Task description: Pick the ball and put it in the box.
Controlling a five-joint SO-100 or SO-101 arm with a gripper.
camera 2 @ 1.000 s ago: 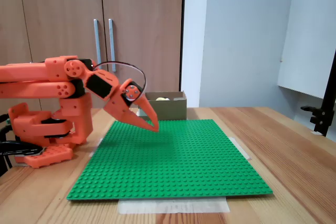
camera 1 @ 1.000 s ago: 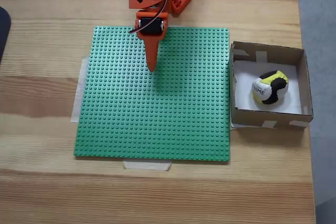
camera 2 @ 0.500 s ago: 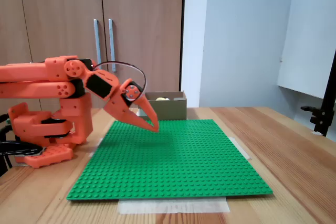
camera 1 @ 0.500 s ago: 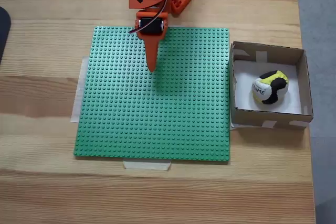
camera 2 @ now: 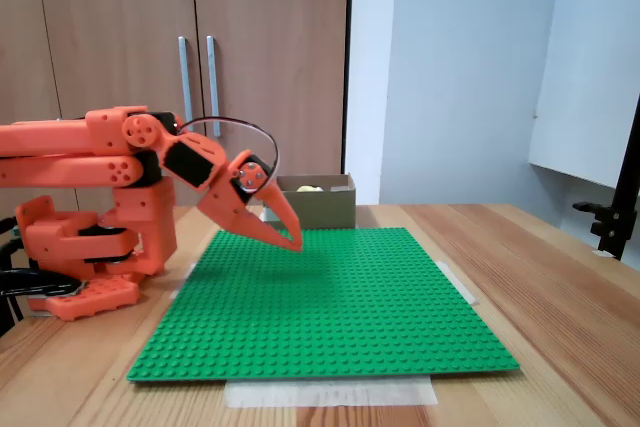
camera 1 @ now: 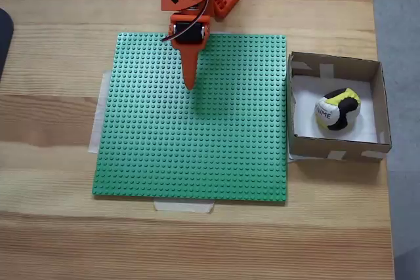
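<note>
Fixed view: ball (camera 1: 337,109) inside box (camera 1: 335,66), fingers (camera 1: 189,82) together, empty.

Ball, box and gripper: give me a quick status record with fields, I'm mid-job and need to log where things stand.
ball: inside the box, resting on its white bottom; its top peeks over the wall in the other fixed view
box: on the wooden table, right of the baseplate in the view from above
gripper: shut and empty, above the baseplate, apart from the box
baseplate: green, studded, taped to the table
task state: ball already in the box
</note>
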